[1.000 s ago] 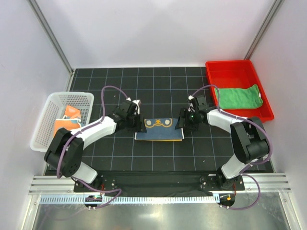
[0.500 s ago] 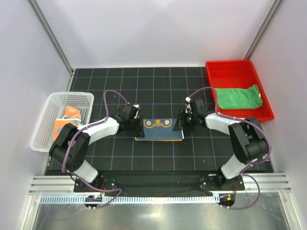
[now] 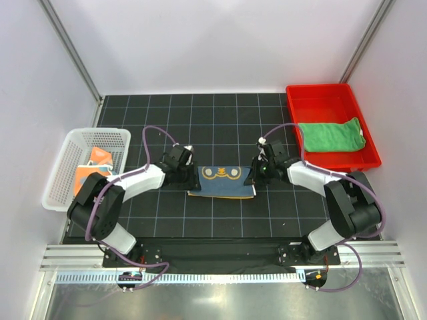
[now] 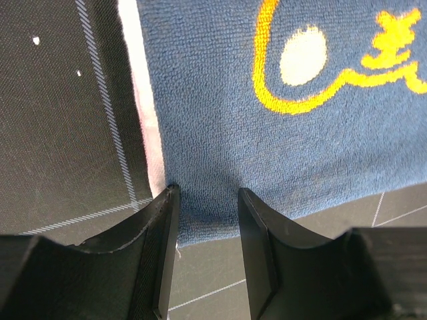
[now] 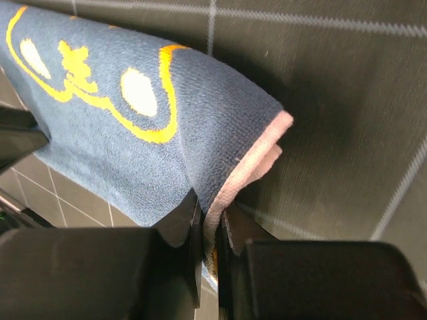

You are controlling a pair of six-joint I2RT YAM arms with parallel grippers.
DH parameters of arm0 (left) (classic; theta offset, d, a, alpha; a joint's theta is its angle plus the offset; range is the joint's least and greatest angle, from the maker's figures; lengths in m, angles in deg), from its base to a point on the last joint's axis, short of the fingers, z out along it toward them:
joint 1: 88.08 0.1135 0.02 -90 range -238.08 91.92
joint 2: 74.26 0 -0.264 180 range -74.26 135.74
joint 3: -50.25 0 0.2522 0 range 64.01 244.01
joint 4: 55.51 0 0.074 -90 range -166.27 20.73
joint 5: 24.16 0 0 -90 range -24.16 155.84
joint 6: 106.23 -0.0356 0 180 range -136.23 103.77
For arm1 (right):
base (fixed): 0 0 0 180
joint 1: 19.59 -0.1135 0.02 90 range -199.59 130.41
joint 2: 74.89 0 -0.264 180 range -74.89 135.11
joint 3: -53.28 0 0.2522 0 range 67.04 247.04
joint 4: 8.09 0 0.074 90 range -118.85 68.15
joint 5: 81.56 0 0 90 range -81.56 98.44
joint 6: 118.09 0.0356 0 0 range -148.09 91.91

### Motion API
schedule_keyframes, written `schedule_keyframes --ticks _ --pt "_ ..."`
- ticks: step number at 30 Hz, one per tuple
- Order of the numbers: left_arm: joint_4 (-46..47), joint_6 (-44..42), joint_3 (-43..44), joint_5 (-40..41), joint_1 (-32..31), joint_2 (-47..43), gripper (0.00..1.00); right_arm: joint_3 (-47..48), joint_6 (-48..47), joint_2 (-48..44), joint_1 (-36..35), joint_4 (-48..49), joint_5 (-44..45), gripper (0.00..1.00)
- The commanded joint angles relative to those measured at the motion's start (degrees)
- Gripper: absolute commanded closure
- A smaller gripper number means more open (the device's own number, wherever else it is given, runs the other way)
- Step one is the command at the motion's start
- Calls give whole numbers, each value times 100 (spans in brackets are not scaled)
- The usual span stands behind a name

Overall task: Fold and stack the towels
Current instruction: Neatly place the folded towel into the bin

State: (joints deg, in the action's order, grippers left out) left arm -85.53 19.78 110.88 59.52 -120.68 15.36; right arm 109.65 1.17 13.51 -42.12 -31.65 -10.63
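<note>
Right gripper (image 5: 210, 233) is pinched nearly closed on the tiger towel (image 5: 133, 133), a folded dark-blue terry cloth with yellow-orange markings and a pale pink underside. From my right wrist camera I see both layers of the corner squeezed between the two black fingers, the pink layer showing at the fold.

Left gripper (image 4: 207, 200) sits at the opposite end with its jaws at a middling width. The blue pile lies flat in the gap between them, and one fingertip (image 4: 163, 220) stands right at the pink side edge. I cannot tell from my views whether those tips press the cloth.

On my overhead view the tiger towel (image 3: 222, 180) lies at the centre of the black gridded mat (image 3: 220, 120), a long rectangle running from 9 to 3 o'clock. The left gripper (image 3: 189, 177) is at its 9 o'clock end and the right gripper (image 3: 255, 175) at its 3 o'clock end.

At about 2 o'clock from the mat's centre, a folded plain green towel (image 3: 330, 135) lies in a red plastic tray (image 3: 333, 90). At 9 o'clock, a white mesh basket (image 3: 60, 173) holds a crumpled pale towel with orange patches (image 3: 93, 170).
</note>
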Motion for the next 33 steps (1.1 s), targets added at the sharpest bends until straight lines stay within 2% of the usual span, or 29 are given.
schedule_keyframes --ticks 1,6,9,11,14,15,18,22,25,33 --pt "-35 56 14 88 8 -190 56 352 -227 -350 -208 -732 823 99" --pt "-1395 -471 1259 580 131 -647 52 784 -543 -323 -261 -1523 1440 99" --pt "-1722 -586 1701 580 157 -1076 52 959 -666 -315 -261 -1743 1696 99" --pt "-1767 -735 1799 589 149 -1280 51 1274 -868 -253 -261 -1902 1783 99" --pt "-1925 -1104 1948 1053 184 -1684 48 1960 -1272 27 -139 -2411 2188 99" --pt "-2004 -1183 1992 1403 192 -1789 47 2144 -1386 124 71 -2665 2023 99" --pt "-2259 -1395 2115 1774 280 -1940 45 2935 -1826 458 457 -3166 2004 99" --pt "-2146 -1544 1940 1872 307 -2186 43 4015 -2353 853 1117 -3695 1697 99" --pt "-2145 -1614 1887 1933 307 -2125 43 4613 -2757 1082 1434 -4116 1792 99" --pt "-2110 -1676 1948 1793 359 -1923 43 5520 -3198 1496 2163 -5075 1881 99"
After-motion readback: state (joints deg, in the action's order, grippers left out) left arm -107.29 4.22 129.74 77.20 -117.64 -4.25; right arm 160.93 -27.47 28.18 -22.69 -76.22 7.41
